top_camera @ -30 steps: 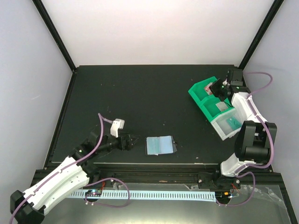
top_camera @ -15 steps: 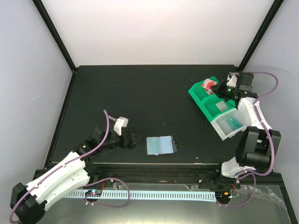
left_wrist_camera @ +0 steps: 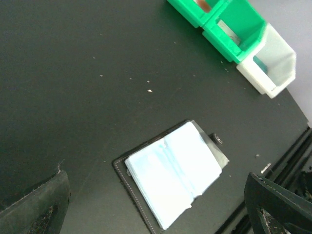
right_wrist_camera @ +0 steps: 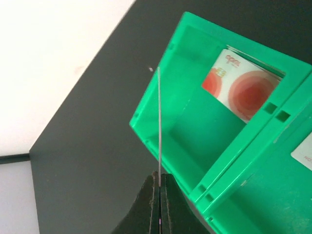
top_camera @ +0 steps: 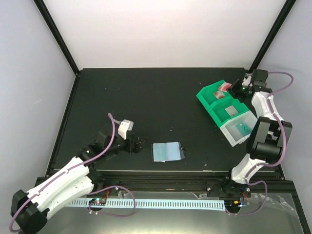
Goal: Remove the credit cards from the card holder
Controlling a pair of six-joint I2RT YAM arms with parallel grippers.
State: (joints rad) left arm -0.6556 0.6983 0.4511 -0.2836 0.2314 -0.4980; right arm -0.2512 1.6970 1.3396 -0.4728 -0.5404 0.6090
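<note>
The card holder (top_camera: 167, 151) lies open on the black table, pale blue inside up, black clasp tab at its right; it also shows in the left wrist view (left_wrist_camera: 175, 170). My left gripper (top_camera: 139, 145) is open and empty just left of it, fingers (left_wrist_camera: 39, 204) apart. My right gripper (top_camera: 235, 89) is shut on a thin card (right_wrist_camera: 159, 122) seen edge-on, held over the far green bin (right_wrist_camera: 195, 131). A card with red circles (right_wrist_camera: 243, 90) lies in that bin. A teal-green card (top_camera: 242, 129) lies in the clear bin.
Three joined bins stand at the right: far green (top_camera: 209, 95), middle green (top_camera: 222, 114) with a grey card (top_camera: 230, 111), and clear (top_camera: 234, 139). They show in the left wrist view (left_wrist_camera: 234, 29). The table's front edge runs just below the holder.
My right gripper has moved slightly to the right, still over the far green bin. My left gripper has shifted slightly toward the table's far side.
</note>
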